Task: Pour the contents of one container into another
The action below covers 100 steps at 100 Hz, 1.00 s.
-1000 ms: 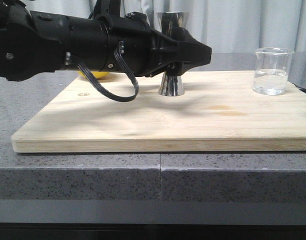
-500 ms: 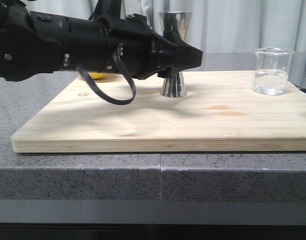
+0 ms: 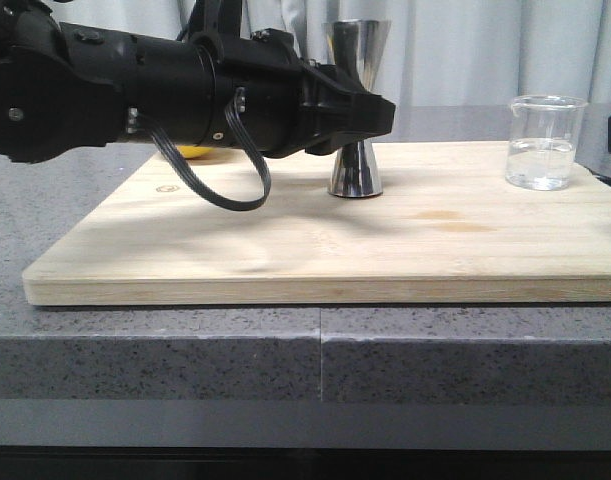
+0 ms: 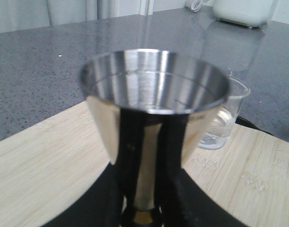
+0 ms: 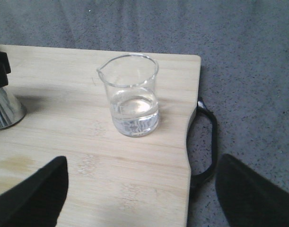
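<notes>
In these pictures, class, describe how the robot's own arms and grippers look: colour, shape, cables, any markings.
The left arm is a thick, matt black, roughly cylindrical housing with small screws, narrowing to a blocky black left gripper. A flat black ribbon cable loops beneath it. The right gripper shows only as two broad, rounded black fingers. No lettering or markings are readable.

steel jigger: upright, mid-board | glass beaker: upright (part-filled, clear liquid), right end
</notes>
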Each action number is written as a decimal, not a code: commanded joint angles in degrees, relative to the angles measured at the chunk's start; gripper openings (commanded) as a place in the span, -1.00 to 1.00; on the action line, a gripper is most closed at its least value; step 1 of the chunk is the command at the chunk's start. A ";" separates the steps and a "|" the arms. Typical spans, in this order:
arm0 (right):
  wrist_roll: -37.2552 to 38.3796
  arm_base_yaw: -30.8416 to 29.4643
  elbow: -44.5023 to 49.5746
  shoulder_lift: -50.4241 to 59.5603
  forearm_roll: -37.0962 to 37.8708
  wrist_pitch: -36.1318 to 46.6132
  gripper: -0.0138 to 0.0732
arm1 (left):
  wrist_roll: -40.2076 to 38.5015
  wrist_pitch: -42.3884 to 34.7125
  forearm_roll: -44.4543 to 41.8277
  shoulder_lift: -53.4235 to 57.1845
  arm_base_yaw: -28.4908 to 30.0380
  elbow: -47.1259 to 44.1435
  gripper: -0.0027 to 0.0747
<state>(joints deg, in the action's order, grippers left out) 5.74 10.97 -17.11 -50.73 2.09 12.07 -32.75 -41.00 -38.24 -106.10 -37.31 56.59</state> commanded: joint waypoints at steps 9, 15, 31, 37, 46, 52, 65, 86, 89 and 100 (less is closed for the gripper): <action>-0.46 0.08 -1.38 -2.72 1.80 8.01 0.64 | -0.51 -5.35 -1.16 3.28 0.03 1.37 -0.99; -0.46 0.08 -1.38 -4.00 2.45 9.40 0.64 | -0.92 -5.35 -2.81 4.07 0.03 1.37 -0.99; -0.46 0.08 -1.38 -6.71 2.95 14.39 0.64 | -4.51 -5.12 -3.95 7.21 0.03 1.37 -0.99; -0.46 0.08 -1.38 -7.83 3.48 16.22 0.64 | -4.94 -4.94 -4.26 8.27 0.03 1.37 -0.99; -0.46 0.08 -1.49 -9.87 4.54 18.95 0.64 | -5.07 -4.72 -5.66 9.83 0.03 1.37 -0.99; -0.46 0.08 -1.49 -11.37 4.82 20.79 0.64 | -5.56 -4.60 -6.19 10.51 0.03 1.37 -0.99; -0.46 0.08 -1.49 -14.54 4.95 25.62 0.64 | -6.63 -4.60 -7.37 11.38 0.03 1.37 -0.99; -0.46 0.08 -2.33 -19.49 4.95 30.08 0.64 | -10.57 -4.82 -11.44 11.38 0.03 1.37 -0.99; -0.46 0.08 -2.62 -20.13 4.95 30.64 0.64 | -10.69 -4.82 -11.59 11.38 0.03 1.37 -0.99; -0.46 0.08 -3.95 -22.47 4.95 31.56 0.64 | -10.80 -4.82 -11.79 11.38 0.03 1.37 -0.99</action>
<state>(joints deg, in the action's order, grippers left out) 5.64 10.97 -18.63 -72.69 6.71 37.77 -42.58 -41.50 -51.81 -97.75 -37.31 56.59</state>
